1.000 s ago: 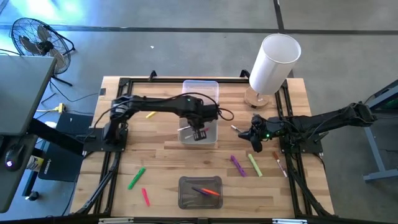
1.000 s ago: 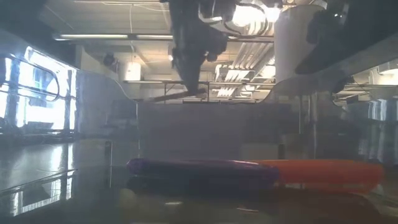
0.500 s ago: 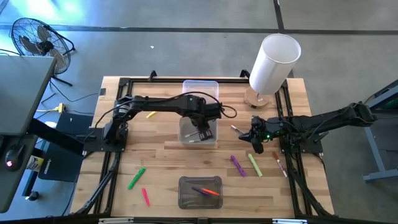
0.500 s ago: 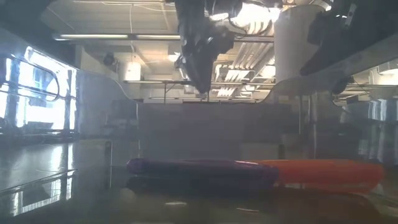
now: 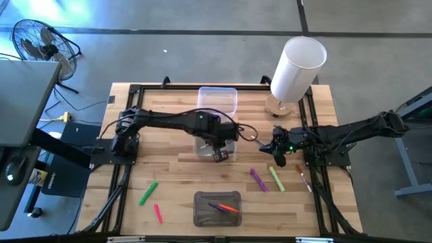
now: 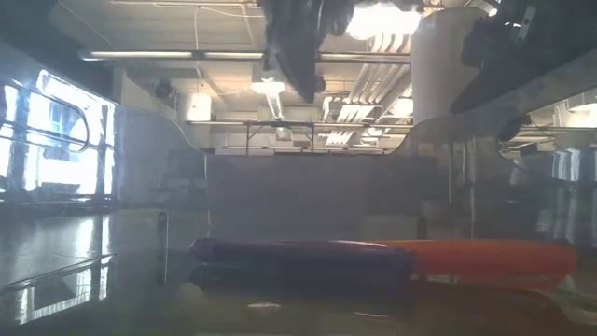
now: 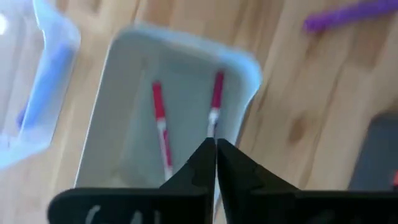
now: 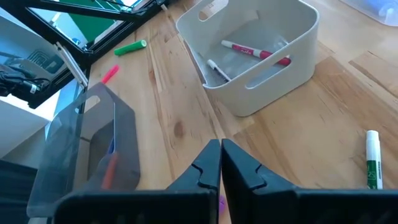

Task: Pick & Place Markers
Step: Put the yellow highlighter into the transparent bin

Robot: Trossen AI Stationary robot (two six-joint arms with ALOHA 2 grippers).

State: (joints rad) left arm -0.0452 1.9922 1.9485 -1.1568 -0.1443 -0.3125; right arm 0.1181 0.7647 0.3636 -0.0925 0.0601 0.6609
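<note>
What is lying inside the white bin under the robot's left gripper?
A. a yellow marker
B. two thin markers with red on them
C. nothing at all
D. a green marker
B: the left wrist view looks into the white bin and shows two thin red-and-white markers on its floor, with the shut left gripper above them.

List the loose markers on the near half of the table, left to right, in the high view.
Green marker → pink marker → purple marker → light green marker → thin red-and-white marker.

Two markers in centre bin; left gripper over its near edge; tube behind right.
</note>
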